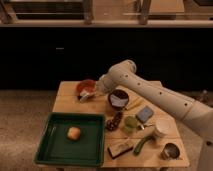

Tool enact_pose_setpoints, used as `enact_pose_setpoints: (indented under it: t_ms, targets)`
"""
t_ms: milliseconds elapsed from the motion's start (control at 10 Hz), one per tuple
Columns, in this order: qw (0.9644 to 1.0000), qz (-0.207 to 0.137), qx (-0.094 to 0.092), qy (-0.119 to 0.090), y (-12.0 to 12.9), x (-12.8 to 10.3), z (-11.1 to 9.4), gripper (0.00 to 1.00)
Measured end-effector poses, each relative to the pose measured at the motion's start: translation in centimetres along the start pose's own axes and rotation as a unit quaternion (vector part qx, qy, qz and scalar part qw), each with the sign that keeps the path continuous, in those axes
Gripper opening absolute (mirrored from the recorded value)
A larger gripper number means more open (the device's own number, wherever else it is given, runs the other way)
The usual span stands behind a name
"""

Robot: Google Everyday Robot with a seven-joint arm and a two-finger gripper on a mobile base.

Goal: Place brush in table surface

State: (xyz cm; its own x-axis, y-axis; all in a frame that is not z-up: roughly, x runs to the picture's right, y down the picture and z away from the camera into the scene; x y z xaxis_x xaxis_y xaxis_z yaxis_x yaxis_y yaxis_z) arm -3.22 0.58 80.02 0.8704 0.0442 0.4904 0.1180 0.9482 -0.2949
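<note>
My gripper (pixel 90 94) hangs at the end of the white arm, just above the front right rim of a red bowl (pixel 85 86) at the table's back left. A slim cream-white piece, the brush (pixel 83 96), sticks out down-left from the gripper, which is shut on it and holds it off the table. Most of the brush is hidden by the gripper. The light wooden table surface (pixel 67 102) shows bare wood just left of and below the gripper.
A dark green tray (pixel 55 145) with a small orange fruit (pixel 74 133) lies front left. A dark bowl (pixel 119 99), a pale stick (pixel 134 103), a blue sponge (pixel 145 114), a white cup (pixel 161 131), a green-handled tool (pixel 142 145), a black-and-white block (pixel 120 148) and a tin (pixel 171 150) crowd the right half.
</note>
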Motion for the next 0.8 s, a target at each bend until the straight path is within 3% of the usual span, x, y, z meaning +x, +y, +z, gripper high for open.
enact_pose_setpoints:
  t_ms: [200, 500, 800]
  targets:
    - [1.0000, -0.006, -0.002, -0.001, 0.4, -0.1, 0.2, 0.00]
    - [0.9997, -0.018, -0.014, -0.006, 1.4, -2.1, 2.4, 0.00]
    - [0.9995, -0.021, -0.019, -0.010, 2.0, -2.8, 4.0, 0.00]
